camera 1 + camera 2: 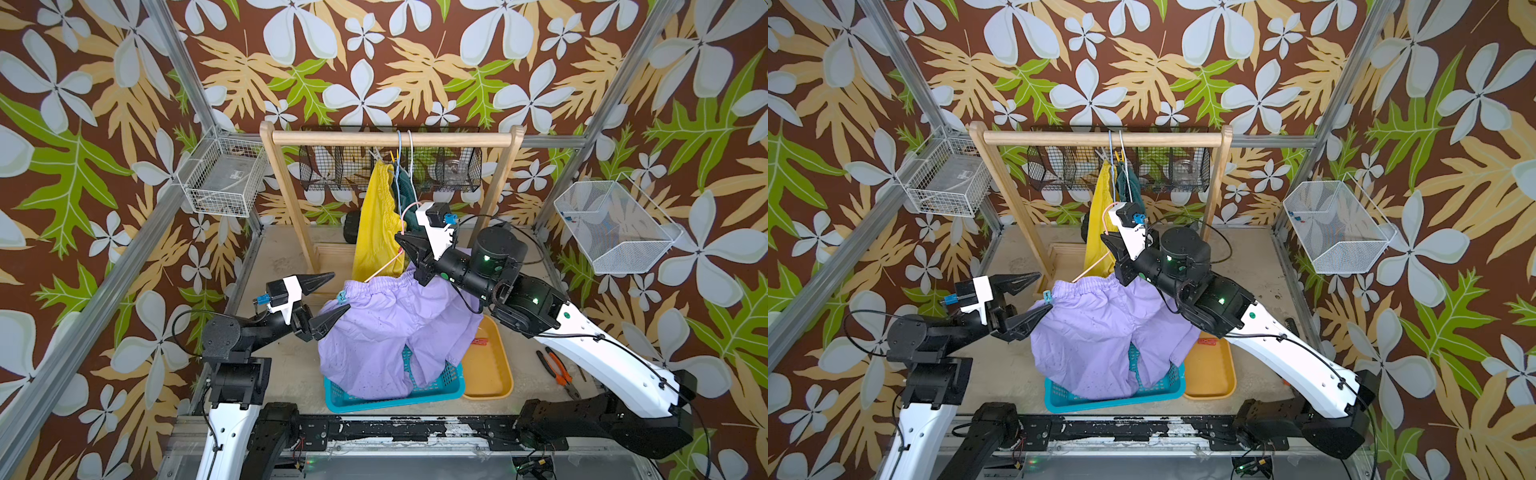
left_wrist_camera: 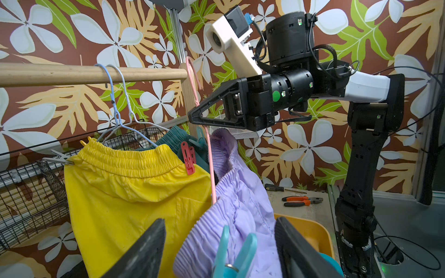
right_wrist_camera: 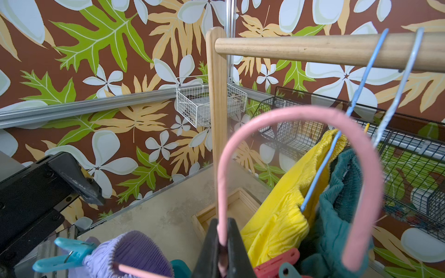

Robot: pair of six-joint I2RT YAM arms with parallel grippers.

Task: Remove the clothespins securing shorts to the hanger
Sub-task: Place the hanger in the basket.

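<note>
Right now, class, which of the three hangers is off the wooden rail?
The pink hanger, pinched in the right gripper; the blue hanger and the white hanger hook over the rail.

The left arm (image 1: 226, 432), lower left in a top view, and right arm (image 1: 611, 357), lower right, have white shells, black joints and thin black cables (image 1: 575, 336). Small green lights (image 1: 536, 300) dot the right arm. The left gripper (image 1: 340, 291) and right gripper (image 2: 191, 116) carry black triangular fingers (image 1: 316, 280), white camera mounts (image 1: 291, 286), blue plugs (image 1: 261, 300).
</note>
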